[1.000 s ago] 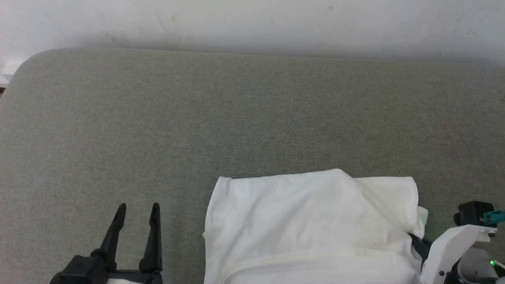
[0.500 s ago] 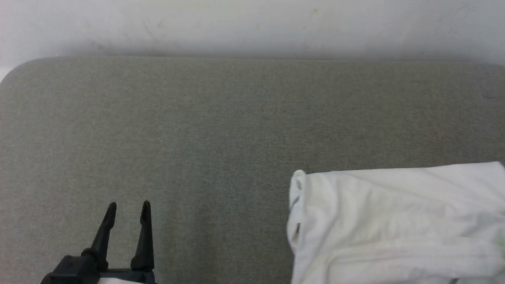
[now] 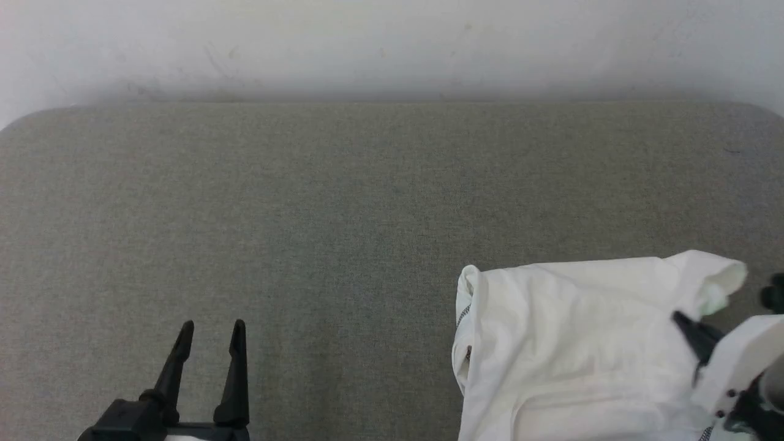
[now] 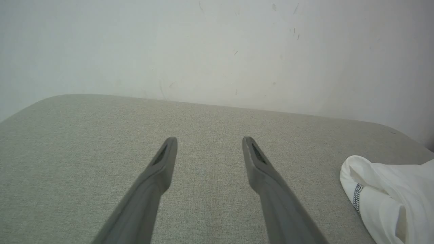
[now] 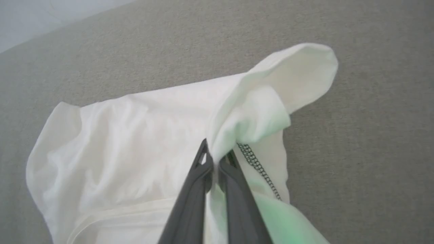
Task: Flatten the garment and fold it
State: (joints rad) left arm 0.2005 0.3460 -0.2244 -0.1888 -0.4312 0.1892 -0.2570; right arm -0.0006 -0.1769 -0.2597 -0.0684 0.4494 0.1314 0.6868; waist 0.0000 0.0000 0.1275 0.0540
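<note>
At right edge of garment (image 3: 569, 331), right gripper (image 5: 217, 149) clamps fold; left gripper (image 3: 212, 324) spread, well apart.

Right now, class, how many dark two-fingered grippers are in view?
2: the left gripper open above the grey fabric surface, lower left; the right gripper shut on the white long-sleeved garment, lower right.

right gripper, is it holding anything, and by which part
The right gripper is shut on the garment, pinching a raised fold of cloth beside a dark stitched seam near its curled edge. The left gripper is open, holding nothing.
</note>
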